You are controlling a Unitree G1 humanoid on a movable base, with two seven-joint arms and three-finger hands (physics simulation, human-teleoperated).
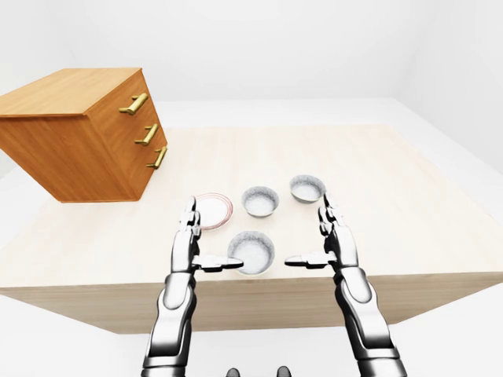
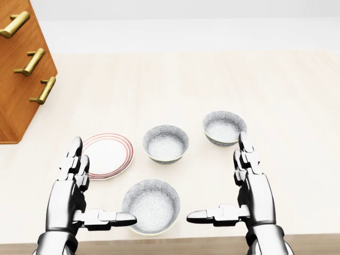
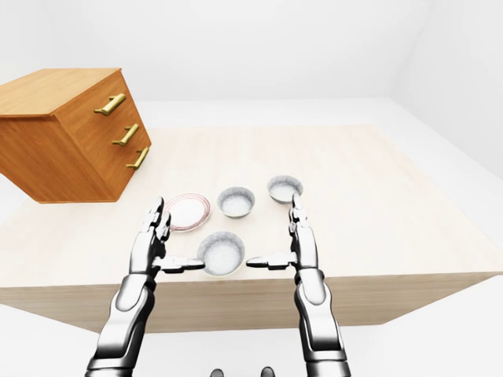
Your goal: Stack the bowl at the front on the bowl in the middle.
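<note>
Nearest the bottom of the head view, a grey speckled bowl (image 2: 151, 206) sits on the light wooden table (image 2: 287, 106). A second bowl (image 2: 165, 143) stands just above it in the middle, and a third bowl (image 2: 223, 127) lies up and to the right. My left hand (image 2: 93, 191) is open at the near bowl's left, its thumb reaching to the rim. On the bowl's right is my right hand (image 2: 226, 183), also open, with its thumb tip a little short of the rim. Neither hand holds anything.
A white plate with red rings (image 2: 109, 154) lies left of the middle bowl, close to my left hand's fingers. A wooden drawer chest with brass handles (image 2: 21, 64) stands at the table's upper left. The table's near edge (image 1: 259, 294) runs just below the near bowl.
</note>
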